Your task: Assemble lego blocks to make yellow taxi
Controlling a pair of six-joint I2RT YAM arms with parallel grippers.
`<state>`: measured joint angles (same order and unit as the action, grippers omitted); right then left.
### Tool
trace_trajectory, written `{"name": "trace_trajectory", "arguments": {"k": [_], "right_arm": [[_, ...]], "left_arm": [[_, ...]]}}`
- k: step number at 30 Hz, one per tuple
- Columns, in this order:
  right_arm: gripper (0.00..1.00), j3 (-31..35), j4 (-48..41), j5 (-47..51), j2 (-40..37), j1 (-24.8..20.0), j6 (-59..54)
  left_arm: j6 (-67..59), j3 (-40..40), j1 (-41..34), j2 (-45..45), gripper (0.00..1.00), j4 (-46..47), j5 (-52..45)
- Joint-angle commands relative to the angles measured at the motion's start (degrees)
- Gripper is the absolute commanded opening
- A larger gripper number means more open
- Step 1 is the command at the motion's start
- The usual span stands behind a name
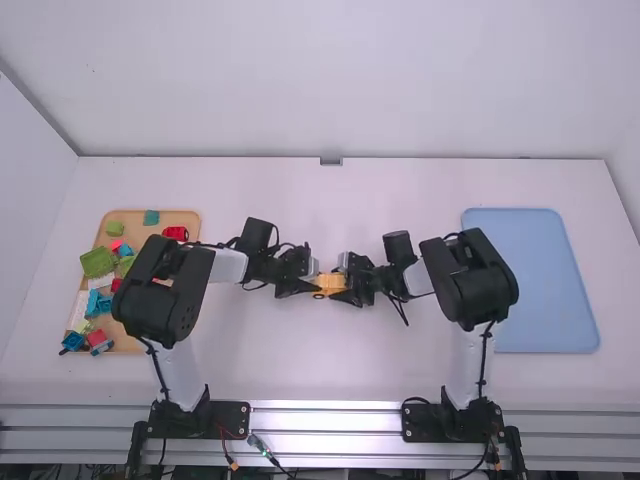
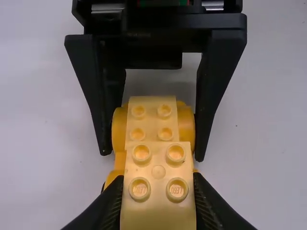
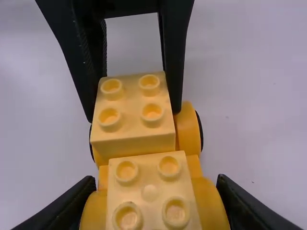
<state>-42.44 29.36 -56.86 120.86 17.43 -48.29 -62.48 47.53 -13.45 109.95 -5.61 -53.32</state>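
Yellow, the taxi (image 1: 329, 284) shows near the middle of the table (image 1: 330, 365) in the high view; wrist views reveal studs (image 2: 139, 189). The left gripper (image 1: 314, 285) pinches one end block (image 2: 158, 211), the right gripper (image 1: 345, 286) the opposite fenders (image 3: 94, 211).

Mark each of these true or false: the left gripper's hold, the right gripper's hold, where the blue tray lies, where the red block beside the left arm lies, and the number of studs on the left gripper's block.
1. The left gripper grips a light yellow block. True.
2. The right gripper stands open, away from the yellow base. False: it is closed on the base.
3. The blue tray lies on the right arm's side. True.
4. The red block lies on the blue tray. False: it is on the wooden tray.
5. The left gripper's block shows four studs. True.
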Motion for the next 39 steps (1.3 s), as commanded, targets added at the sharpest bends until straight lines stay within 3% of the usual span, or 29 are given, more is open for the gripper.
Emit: {"name": "trace_trajectory", "arguments": {"k": [1,10,15,17,23,27,29,30,31,33,34,36,39], "right_arm": [[0.44,0.1,-0.4,0.2,0.7,0.5,-0.2],[0.44,0.1,-0.2,0.4,0.7,0.6,-0.2],[0.44,0.1,-0.2,0.3,0.7,0.5,-0.2],[0.44,0.1,-0.2,0.4,0.7,0.5,-0.2],[0.44,0.1,-0.1,0.3,0.7,0.5,0.1],[0.44,0.1,0.0,0.3,0.7,0.7,0.0],[0.44,0.1,0.0,0.3,0.7,0.5,0.1],[0.44,0.1,0.0,0.3,0.7,0.5,0.1],[0.44,0.1,0.0,0.3,0.7,0.5,0.0],[0.45,0.1,-0.1,0.4,0.7,0.7,0.1],[0.45,0.1,-0.1,0.3,0.7,0.5,0.0],[0.46,0.1,-0.2,0.4,0.7,0.5,0.1],[0.47,0.1,-0.2,0.4,0.7,0.7,0.1]], "left_arm": [[0.1,0.0,-0.5,0.7,0.34,0.3,1.9],[0.1,0.0,-0.5,0.7,0.48,0.2,1.8],[0.1,0.1,-0.5,0.7,0.46,0.2,1.8],[0.1,0.1,-0.5,0.7,0.42,-0.1,1.8],[0.1,0.1,-0.4,0.7,0.13,-0.8,1.8],[0.1,0.1,-0.5,0.7,0.11,-0.9,1.8],[0.1,0.1,-0.5,0.7,0.16,-0.8,1.7],[0.1,0.1,-0.5,0.7,0.33,-0.8,1.5],[0.1,0.1,-0.5,0.7,0.36,-0.8,1.4],[0.1,0.1,-0.5,0.7,0.61,-0.8,1.3],[0.1,0.1,-0.4,0.7,0.69,-0.9,0.4],[0.1,0.1,-0.4,0.7,0.75,-0.9,-1.5],[0.1,0.1,-0.3,0.7,0.75,-2.3,-4.4]]}}
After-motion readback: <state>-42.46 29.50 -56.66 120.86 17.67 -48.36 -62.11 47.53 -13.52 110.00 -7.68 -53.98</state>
